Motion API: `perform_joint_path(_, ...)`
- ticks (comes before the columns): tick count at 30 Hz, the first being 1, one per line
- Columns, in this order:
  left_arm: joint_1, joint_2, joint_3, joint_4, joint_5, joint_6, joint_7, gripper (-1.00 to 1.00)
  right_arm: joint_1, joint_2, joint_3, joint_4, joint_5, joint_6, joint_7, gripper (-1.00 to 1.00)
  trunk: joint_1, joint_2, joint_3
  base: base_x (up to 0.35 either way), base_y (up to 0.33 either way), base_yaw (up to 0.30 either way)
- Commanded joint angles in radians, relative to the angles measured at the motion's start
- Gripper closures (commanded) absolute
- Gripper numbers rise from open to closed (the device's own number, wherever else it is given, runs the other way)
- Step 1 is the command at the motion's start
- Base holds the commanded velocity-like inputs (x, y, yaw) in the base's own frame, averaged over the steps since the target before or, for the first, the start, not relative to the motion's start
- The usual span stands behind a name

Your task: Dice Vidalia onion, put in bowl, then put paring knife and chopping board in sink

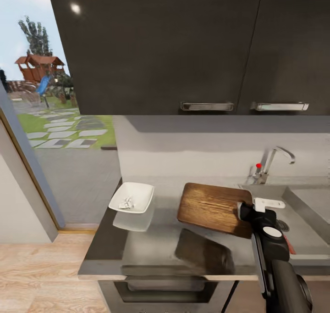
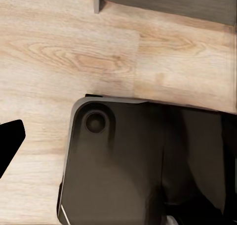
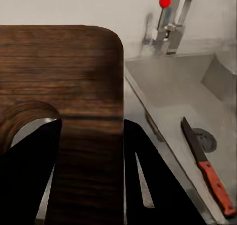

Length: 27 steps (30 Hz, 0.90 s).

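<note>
The right claw [image 1: 246, 210] is clamped on the edge of the chopping board [image 1: 213, 207], which hangs tilted above the bench [image 1: 151, 246] just beside the sink [image 1: 311, 221], its shadow lying on the grey surface beneath it. Inside the sink the paring knife [image 3: 205, 163] lies flat on the basin floor near the drain, below the tap [image 1: 270, 164] with its red knob. On the far side of the board from the sink sits the bowl [image 1: 132, 197], holding pale diced onion [image 1: 127, 204]; the left claw's state I cannot tell, its wrist view showing wooden floor [image 2: 74, 52].
</note>
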Motion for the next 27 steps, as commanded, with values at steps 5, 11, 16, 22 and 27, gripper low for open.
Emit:
perform_joint_path(5, 0.000, -0.001, 0.006, -0.002, 0.010, 0.001, -0.010, -1.00, -0.001, 0.004, -0.013, 0.005, -0.042, -0.007, -0.157, 1.00, 0.001, -0.002, -0.002, -0.008, -0.312, 0.000)
perform_joint_path(11, 0.000, -0.001, 0.006, -0.002, 0.010, 0.001, -0.010, -1.00, -0.001, 0.004, -0.013, 0.061, -0.178, -0.097, -0.459, 1.00, 0.001, -0.002, -0.002, 0.000, -0.317, 0.000)
perform_joint_path(16, 0.000, -0.001, 0.006, -0.002, 0.010, 0.001, -0.010, -1.00, -0.001, 0.003, -0.012, 0.135, -0.299, -0.252, -0.695, 1.00, 0.001, -0.002, -0.002, 0.000, -0.317, 0.000)
perform_joint_path(22, 0.000, -0.001, 0.006, -0.002, 0.010, 0.001, -0.010, -1.00, -0.001, 0.003, -0.012, 0.146, -0.338, -0.301, -0.788, 1.00, 0.001, -0.002, -0.002, 0.000, -0.317, 0.000)
perform_joint_path(27, 0.000, 0.000, 0.006, -0.002, 0.010, 0.001, -0.010, -1.00, -0.001, 0.005, -0.011, 0.175, -0.343, -0.364, -0.827, 1.00, 0.001, -0.002, -0.002, 0.043, -0.316, 0.000)
